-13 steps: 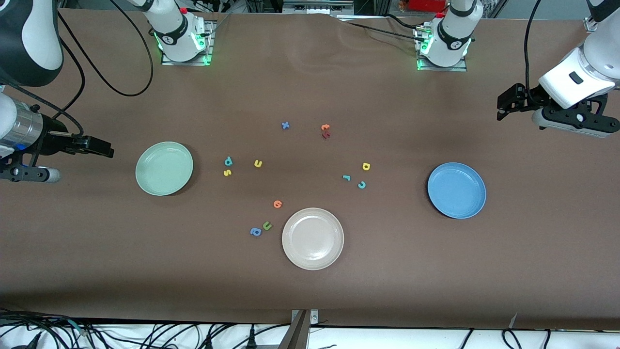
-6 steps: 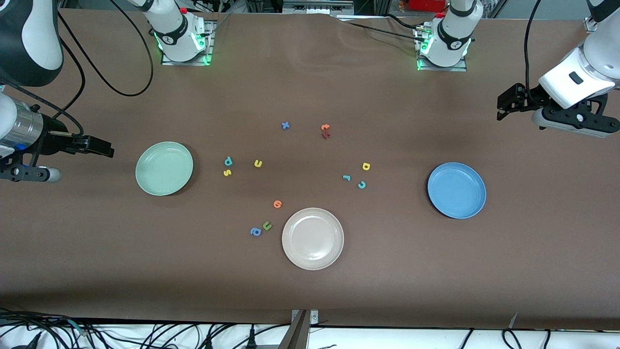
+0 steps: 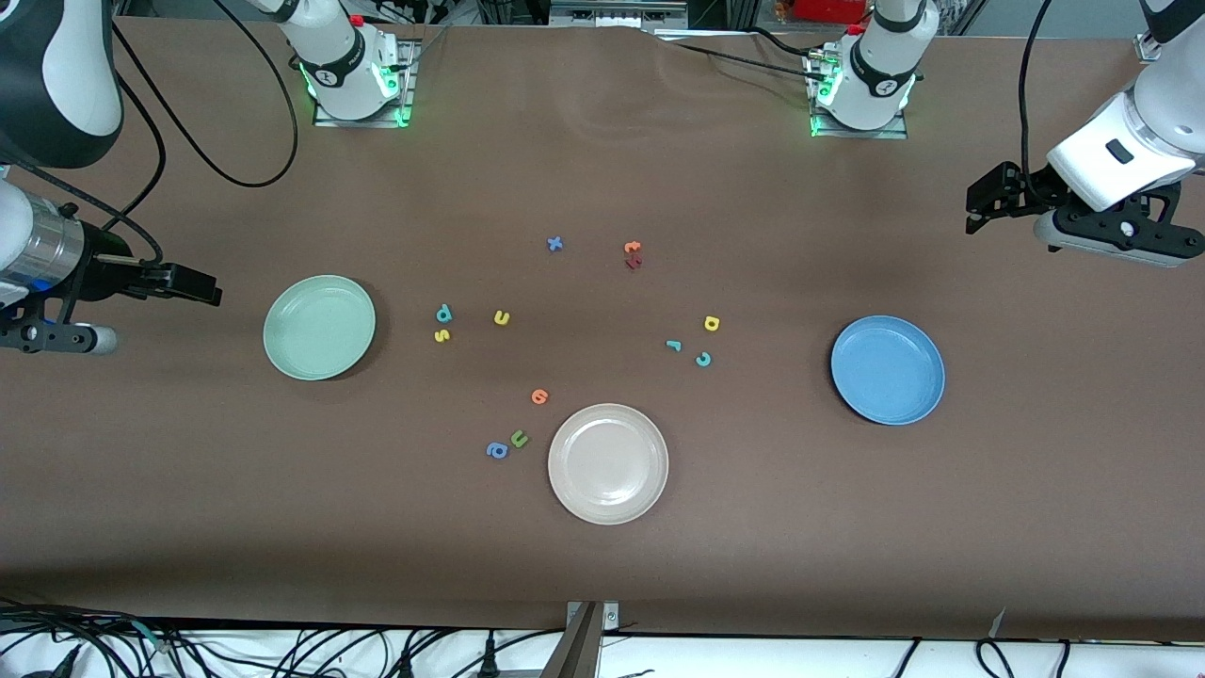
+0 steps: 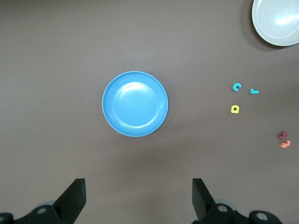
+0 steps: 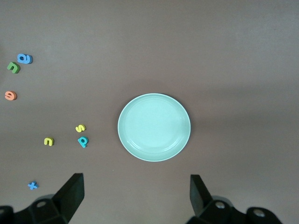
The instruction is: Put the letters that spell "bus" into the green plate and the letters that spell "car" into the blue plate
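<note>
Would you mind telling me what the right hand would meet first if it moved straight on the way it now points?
Probably the green plate: the right hand, open, points toward it across bare table. Its height is unclear, so it may pass above.

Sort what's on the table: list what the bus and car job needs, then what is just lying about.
Needed:
teal b, yellow u, yellow s
green plate
teal c, yellow a, teal r
blue plate

Lying about:
beige plate
green u, blue a
orange e
blue x
orange and dark red pair
</note>
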Controlling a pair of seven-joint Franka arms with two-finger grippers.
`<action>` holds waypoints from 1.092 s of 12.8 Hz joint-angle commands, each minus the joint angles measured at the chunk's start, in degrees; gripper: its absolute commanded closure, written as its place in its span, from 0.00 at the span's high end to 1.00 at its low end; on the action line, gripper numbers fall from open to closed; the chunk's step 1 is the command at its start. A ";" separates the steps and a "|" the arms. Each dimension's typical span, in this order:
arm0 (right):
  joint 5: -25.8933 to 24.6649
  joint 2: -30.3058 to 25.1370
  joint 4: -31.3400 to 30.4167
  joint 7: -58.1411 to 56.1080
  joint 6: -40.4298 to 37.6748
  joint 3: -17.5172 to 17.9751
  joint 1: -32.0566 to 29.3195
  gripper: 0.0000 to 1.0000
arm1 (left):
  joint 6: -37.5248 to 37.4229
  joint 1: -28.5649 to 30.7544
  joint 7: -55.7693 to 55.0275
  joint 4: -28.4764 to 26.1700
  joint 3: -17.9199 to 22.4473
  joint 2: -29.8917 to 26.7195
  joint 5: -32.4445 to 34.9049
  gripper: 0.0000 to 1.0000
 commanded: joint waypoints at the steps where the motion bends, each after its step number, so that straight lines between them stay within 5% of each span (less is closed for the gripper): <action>1: 0.25 -0.66 -0.48 -0.08 -0.40 0.10 0.06 1.00 | -1.30 0.21 -0.25 1.90 0.00 1.04 0.44 1.00; 14: 0.52 -0.92 -0.22 -0.34 -0.32 0.19 0.23 1.00 | -2.09 0.12 -0.25 1.90 0.00 1.30 0.53 1.00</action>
